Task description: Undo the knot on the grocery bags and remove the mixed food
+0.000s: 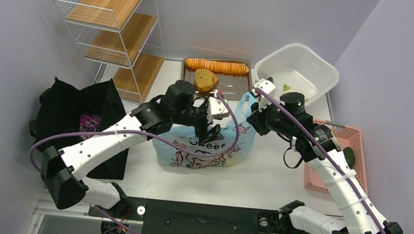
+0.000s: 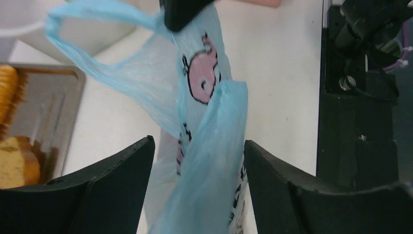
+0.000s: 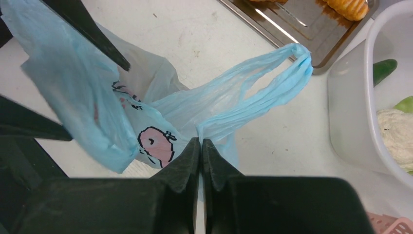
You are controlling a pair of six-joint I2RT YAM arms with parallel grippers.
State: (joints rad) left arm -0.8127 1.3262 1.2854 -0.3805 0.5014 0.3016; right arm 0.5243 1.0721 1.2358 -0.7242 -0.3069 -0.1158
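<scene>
The pale blue plastic bag (image 1: 202,146) with pink print stands mid-table. No knot shows; its two handles stand apart. My right gripper (image 1: 253,107) is shut on the bag's film at the base of one handle loop (image 3: 263,83), as the right wrist view (image 3: 201,140) shows. My left gripper (image 1: 210,130) is open, with the other handle strip (image 2: 214,146) hanging loose between its jaws (image 2: 198,141). What lies in the bag is hidden. The black tote (image 1: 73,110) sits at the left with a purple packet (image 1: 88,121) in it. A cauliflower (image 3: 395,134) lies in the white tub.
A metal tray (image 1: 235,85) behind the bag holds the sliced orange loaf (image 1: 216,66) and brown heart bread (image 1: 205,81). The white tub (image 1: 307,61) stands back right, a pink basket (image 1: 357,144) at the right, a wire shelf (image 1: 110,27) back left.
</scene>
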